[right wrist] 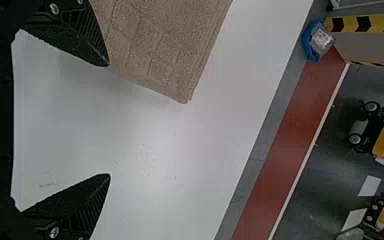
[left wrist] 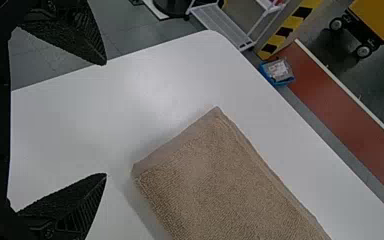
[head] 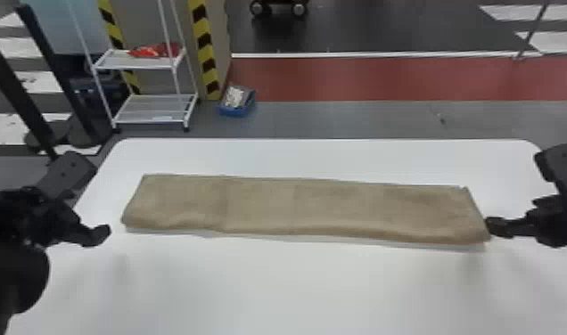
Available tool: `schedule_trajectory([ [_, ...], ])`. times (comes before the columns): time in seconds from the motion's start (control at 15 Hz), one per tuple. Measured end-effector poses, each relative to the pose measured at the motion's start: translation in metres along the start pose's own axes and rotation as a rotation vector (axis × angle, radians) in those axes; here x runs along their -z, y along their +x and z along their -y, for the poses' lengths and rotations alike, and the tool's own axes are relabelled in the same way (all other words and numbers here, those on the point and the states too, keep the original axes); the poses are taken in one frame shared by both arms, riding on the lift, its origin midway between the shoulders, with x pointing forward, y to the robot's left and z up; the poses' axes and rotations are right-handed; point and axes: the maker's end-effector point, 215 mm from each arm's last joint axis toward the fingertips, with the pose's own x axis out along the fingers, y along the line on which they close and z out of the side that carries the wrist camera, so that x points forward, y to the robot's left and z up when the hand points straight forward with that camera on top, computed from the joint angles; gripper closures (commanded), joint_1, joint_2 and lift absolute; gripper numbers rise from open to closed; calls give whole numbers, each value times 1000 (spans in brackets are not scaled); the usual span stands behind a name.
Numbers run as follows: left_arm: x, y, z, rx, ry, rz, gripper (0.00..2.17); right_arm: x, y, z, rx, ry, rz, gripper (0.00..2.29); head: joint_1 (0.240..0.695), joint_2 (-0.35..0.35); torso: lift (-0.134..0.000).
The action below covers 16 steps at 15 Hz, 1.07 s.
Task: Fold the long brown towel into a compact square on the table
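Note:
The brown towel [head: 296, 207] lies flat as a long folded strip across the white table [head: 287, 285], its right end slightly nearer the robot. At its left end, the left gripper [head: 97, 234] stands a short gap away. By the right end is the right gripper [head: 499, 226], its tip overlapping the towel's near corner from this angle. In the left wrist view, the left gripper [left wrist: 105, 119] is open with nothing between its fingers, the towel [left wrist: 220, 185] beyond them. The right wrist view has the right gripper [right wrist: 108, 120] open, one finger overlapping the towel's [right wrist: 155, 45] edge.
The table's rounded far edge [head: 322, 140] runs behind the towel. On the floor past it are a blue bin [head: 237, 102], a white shelf rack [head: 151, 109] and yellow-black striped posts [head: 204, 49]. Bare tabletop extends on the near side of the towel.

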Motion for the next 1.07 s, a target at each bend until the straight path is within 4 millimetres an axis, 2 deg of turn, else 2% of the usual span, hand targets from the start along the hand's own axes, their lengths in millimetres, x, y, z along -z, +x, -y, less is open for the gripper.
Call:
schedule_trajectory([
  [0.87, -7, 0, 4, -1, -20, 20, 73, -1, 3, 2, 0, -1, 9, 97, 695, 36, -123],
  [1.07, -10, 0, 1, 20, -130, 30, 130, 1, 4, 3, -1, 0, 7, 97, 695, 35, -123],
])
